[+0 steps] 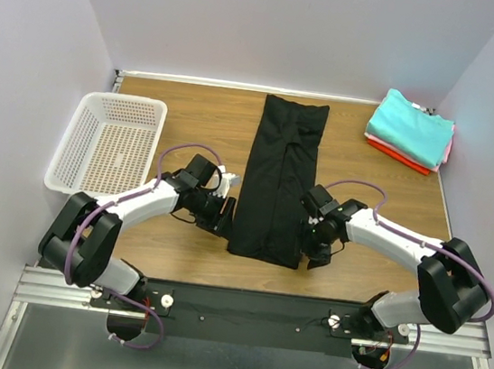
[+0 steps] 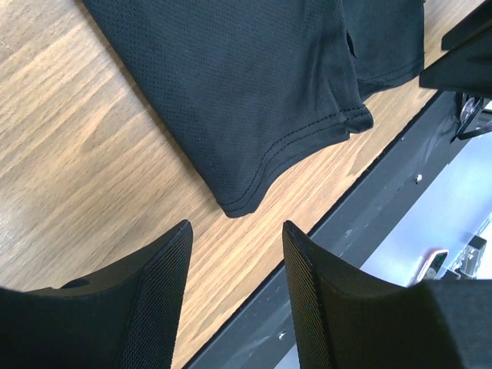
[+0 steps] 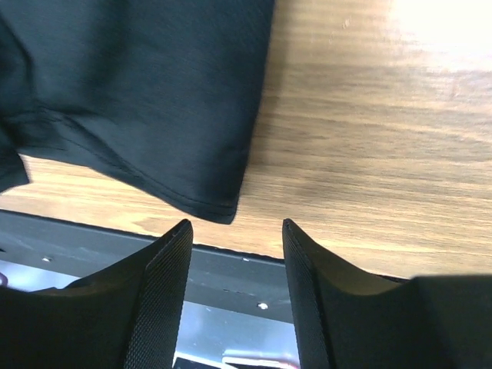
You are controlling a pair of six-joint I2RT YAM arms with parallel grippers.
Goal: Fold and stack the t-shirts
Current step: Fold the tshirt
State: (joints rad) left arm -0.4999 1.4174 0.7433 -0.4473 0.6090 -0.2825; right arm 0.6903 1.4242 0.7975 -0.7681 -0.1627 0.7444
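I see folded tees stacked far right and the black tee a long strip on the worktop, cross-folds and stacking left, both jaws part-open and empty beside its near corners.

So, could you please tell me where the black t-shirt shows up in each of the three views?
Top external: the black t-shirt lies as a long strip down the middle of the table.
Left wrist: top centre and right, hem corner pointing down.
Right wrist: upper left, hem corner pointing down.
Shared landmark: the black rail along the table's near edge, beside that hem.
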